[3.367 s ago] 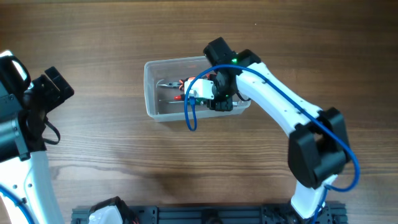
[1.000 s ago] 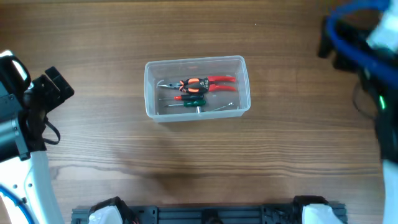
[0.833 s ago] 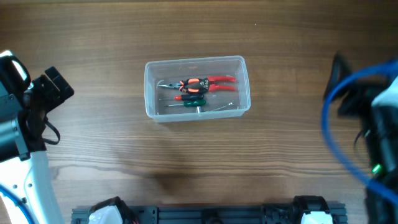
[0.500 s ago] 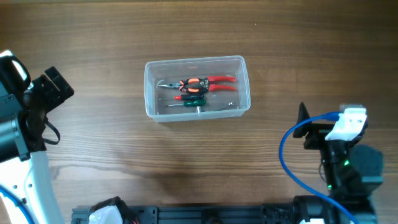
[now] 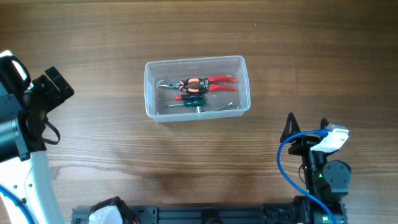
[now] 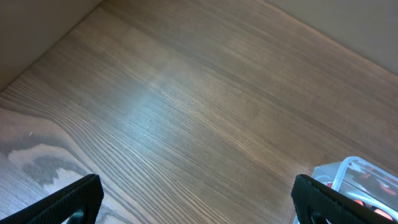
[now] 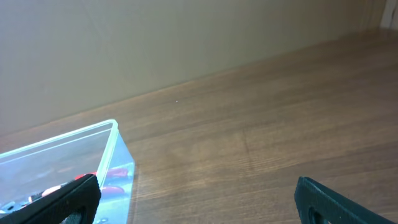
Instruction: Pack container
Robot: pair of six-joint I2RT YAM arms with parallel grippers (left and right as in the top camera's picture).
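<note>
The container, a clear plastic tub, stands at the middle of the wooden table. In it lie red-handled pliers, a red-handled screwdriver and a green-handled screwdriver. My right gripper is near the front right of the table, open and empty, well away from the tub. In the right wrist view the container shows at the lower left, beyond the open gripper. My left gripper rests at the left edge, open and empty. Its wrist view catches a corner of the container past the gripper.
Bare wood surrounds the tub on all sides. A black rail with the arm mounts runs along the front edge. A blue cable loops beside the right arm. A plain wall rises behind the table.
My right arm has drawn back from over the container to the front right of the table, settling lower there. The tools stay in the tub. The left arm has not moved.
</note>
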